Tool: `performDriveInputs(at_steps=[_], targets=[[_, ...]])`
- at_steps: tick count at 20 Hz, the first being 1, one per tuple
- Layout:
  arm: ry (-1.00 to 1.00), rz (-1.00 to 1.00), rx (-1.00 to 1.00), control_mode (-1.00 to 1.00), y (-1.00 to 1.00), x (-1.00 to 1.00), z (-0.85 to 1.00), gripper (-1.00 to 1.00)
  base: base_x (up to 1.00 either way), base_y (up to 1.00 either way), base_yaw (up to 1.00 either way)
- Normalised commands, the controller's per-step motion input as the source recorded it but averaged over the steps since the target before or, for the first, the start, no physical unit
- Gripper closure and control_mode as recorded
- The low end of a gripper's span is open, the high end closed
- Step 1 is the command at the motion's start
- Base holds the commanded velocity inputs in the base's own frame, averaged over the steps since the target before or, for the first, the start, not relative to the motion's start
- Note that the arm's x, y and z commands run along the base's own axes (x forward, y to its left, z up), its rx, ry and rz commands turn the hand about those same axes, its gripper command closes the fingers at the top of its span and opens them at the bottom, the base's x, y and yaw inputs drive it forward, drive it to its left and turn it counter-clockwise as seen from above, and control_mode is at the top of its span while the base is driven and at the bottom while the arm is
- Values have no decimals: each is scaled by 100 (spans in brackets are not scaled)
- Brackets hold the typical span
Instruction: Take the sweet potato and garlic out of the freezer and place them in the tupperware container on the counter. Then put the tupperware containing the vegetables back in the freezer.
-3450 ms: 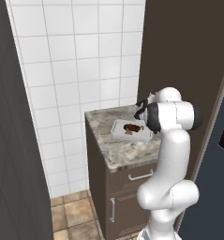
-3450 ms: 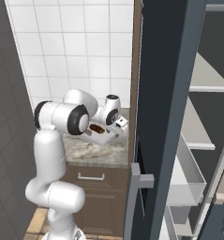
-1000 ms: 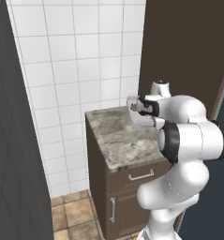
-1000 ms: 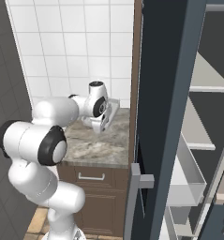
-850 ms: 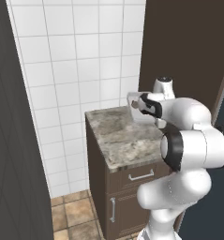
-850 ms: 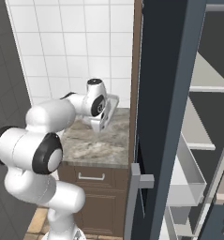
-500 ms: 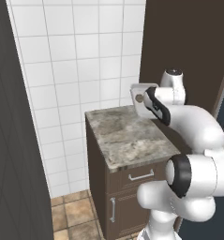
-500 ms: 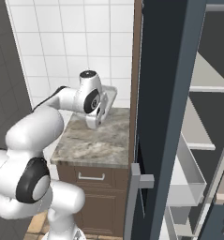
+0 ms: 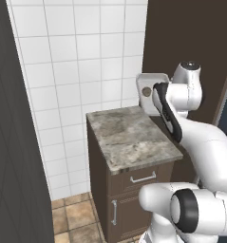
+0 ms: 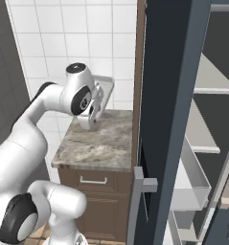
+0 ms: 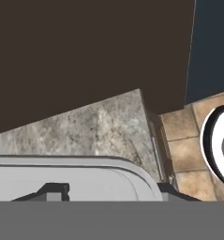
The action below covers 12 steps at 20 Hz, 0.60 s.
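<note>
One tupperware container is all I have in the gripper, lifted clear above the counter and tipped up on edge, its open inside facing the left base camera. In the hand view its pale rim runs across six o'clock, with one finger lying against it, so I read the jaws as clamped on the rim. The freezer stands open at three o'clock in the right base view, with grey shelves and white door bins. I can't make out the sweet potato or garlic.
</note>
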Motion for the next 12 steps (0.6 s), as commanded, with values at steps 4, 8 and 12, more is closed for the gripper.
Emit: performDriveInputs(at_steps=[4,8,12], targets=[[-8,0,-1,-100,7,-47,47,100,0,0,0],[-5,0,-1,-100,0,-64,48,100,0,0,0],[-1,0,-1,-100,0,-74,45,100,0,0,0]])
